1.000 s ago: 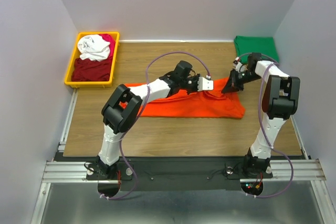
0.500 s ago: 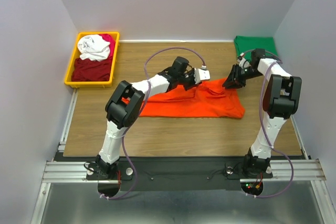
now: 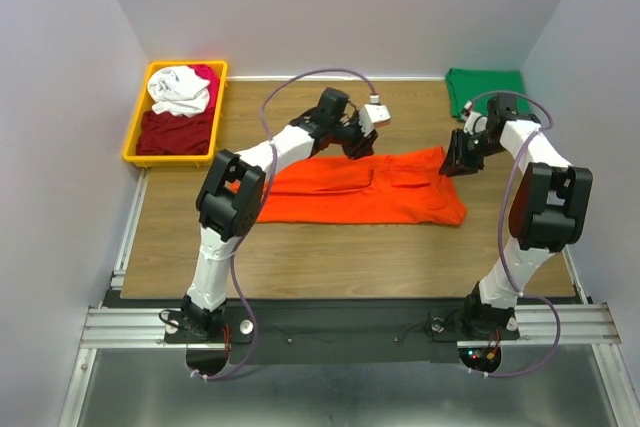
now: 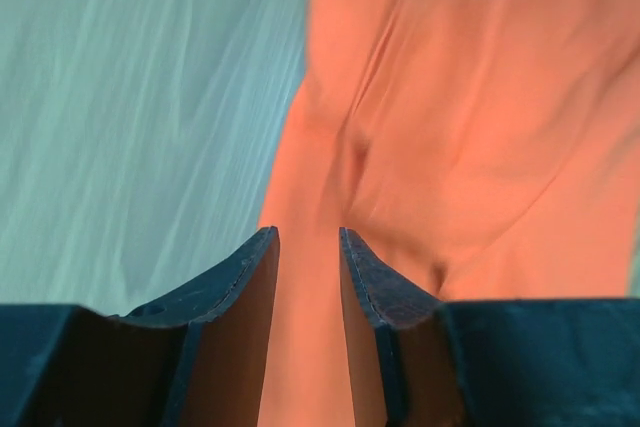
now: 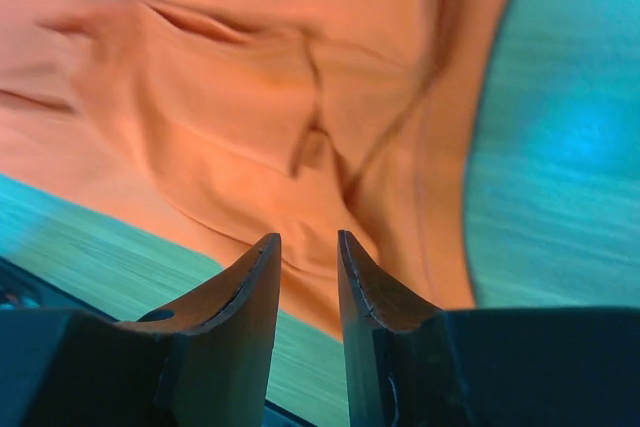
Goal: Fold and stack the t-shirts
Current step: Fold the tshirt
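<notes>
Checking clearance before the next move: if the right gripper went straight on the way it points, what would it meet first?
The orange t-shirt: its cloth lies below the right gripper and fills the view straight ahead. Bare table shows only off to the sides. Depth is unclear.

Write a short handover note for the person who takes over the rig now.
The left tool is open above the far edge of the orange t-shirt; the right tool is open above its far right corner.
The orange t-shirt lies flat mid-table, fold unfinished. The green t-shirt lies folded at the far right. The white t-shirt, dark red t-shirt and magenta t-shirt wait in the yellow bin.
Left: fold orange, stack it, then those three.
</notes>
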Robot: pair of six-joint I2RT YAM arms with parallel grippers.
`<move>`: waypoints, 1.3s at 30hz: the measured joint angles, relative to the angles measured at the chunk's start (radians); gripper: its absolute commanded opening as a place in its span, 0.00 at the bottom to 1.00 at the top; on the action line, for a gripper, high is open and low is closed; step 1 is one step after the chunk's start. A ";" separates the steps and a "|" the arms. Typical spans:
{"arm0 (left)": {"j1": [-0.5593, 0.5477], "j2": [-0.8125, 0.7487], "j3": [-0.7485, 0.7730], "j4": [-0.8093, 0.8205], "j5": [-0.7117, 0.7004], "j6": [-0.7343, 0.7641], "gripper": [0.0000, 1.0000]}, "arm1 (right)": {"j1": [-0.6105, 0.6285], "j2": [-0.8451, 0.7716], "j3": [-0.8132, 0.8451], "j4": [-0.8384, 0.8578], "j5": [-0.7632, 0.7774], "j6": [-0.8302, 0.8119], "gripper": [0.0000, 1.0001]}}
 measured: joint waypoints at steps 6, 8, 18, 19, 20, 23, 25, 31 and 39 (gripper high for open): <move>-0.107 0.098 0.274 -0.023 0.058 -0.027 0.43 | 0.000 -0.002 -0.081 -0.032 0.091 -0.080 0.34; -0.130 0.150 0.343 -0.026 0.068 -0.032 0.43 | 0.000 -0.002 -0.107 -0.039 0.119 -0.100 0.34; -0.139 0.330 0.411 -0.112 0.025 -0.053 0.47 | 0.000 0.000 -0.154 -0.062 0.192 -0.162 0.32; -0.137 0.333 0.411 -0.122 0.015 -0.054 0.47 | 0.000 0.001 -0.154 -0.062 0.196 -0.164 0.32; -0.135 0.333 0.411 -0.130 0.010 -0.053 0.47 | 0.000 0.003 -0.155 -0.062 0.200 -0.169 0.31; -0.130 0.333 0.411 -0.132 0.006 -0.052 0.47 | 0.000 0.017 -0.158 -0.061 0.212 -0.178 0.31; -0.127 0.333 0.411 -0.141 0.000 -0.052 0.47 | 0.000 0.021 -0.165 -0.061 0.215 -0.183 0.31; -0.127 0.333 0.411 -0.150 -0.022 -0.052 0.47 | 0.000 0.030 -0.172 -0.062 0.226 -0.187 0.30; -0.109 0.333 0.411 -0.169 -0.044 -0.055 0.47 | 0.000 0.030 -0.173 -0.062 0.233 -0.198 0.26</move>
